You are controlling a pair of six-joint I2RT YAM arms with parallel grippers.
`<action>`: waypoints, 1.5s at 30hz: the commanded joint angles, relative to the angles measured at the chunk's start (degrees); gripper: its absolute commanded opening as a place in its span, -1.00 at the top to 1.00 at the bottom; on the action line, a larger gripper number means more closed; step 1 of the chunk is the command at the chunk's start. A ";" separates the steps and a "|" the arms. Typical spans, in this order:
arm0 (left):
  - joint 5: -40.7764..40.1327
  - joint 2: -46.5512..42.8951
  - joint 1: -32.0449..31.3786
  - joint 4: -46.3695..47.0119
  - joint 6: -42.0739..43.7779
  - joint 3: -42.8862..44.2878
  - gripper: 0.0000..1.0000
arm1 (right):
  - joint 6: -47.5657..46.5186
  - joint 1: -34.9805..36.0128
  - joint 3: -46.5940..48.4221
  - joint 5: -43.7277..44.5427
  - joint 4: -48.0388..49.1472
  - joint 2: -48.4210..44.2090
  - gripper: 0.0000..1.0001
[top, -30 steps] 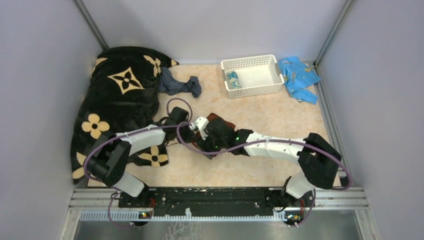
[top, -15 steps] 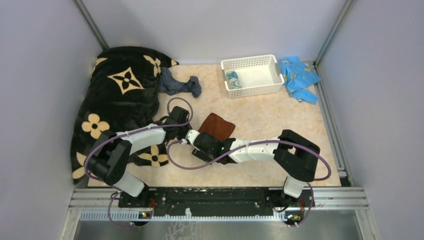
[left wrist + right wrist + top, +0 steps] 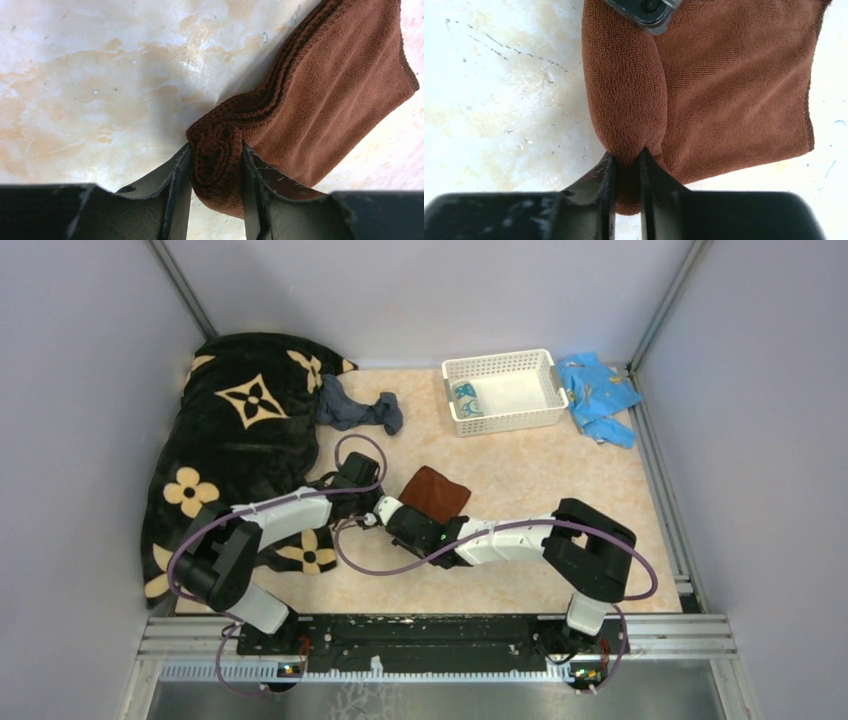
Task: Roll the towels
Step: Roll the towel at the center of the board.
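The rust-brown towel (image 3: 436, 493) lies mid-table, its left edge rolled into a thick tube (image 3: 626, 85). My left gripper (image 3: 216, 165) is shut on one end of that roll, where the coiled layers (image 3: 217, 150) show between the jaws. At the roll's other end my right gripper (image 3: 626, 167) pinches it tightly. In the top view the left gripper (image 3: 374, 499) and right gripper (image 3: 394, 513) meet at the towel's near-left corner. The slate grey-blue towel (image 3: 358, 410) lies crumpled at the back. The teal-and-white towel (image 3: 465, 398) sits rolled in the white basket (image 3: 500, 361).
A big black blanket with tan flowers (image 3: 235, 440) covers the table's left side, under the left arm. A bright light-blue cloth (image 3: 598, 390) lies right of the basket. Grey walls close in three sides.
The right arm came down onto the brown towel, and its jaws closed onto the roll's end. The left arm stayed put, still on the roll.
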 commanded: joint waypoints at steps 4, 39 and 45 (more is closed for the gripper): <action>-3.43 -5.20 1.35 -7.70 1.75 -1.82 -0.08 | 7.39 -1.51 -3.24 -20.58 -6.43 -0.91 1.00; 5.17 -11.24 1.93 9.20 -6.24 -11.31 -0.46 | 22.61 -29.72 -4.33 -70.33 8.44 14.61 1.00; 3.95 -4.22 1.86 6.71 -5.58 -10.19 -0.25 | 21.03 -29.45 -5.01 -65.17 6.60 10.32 0.84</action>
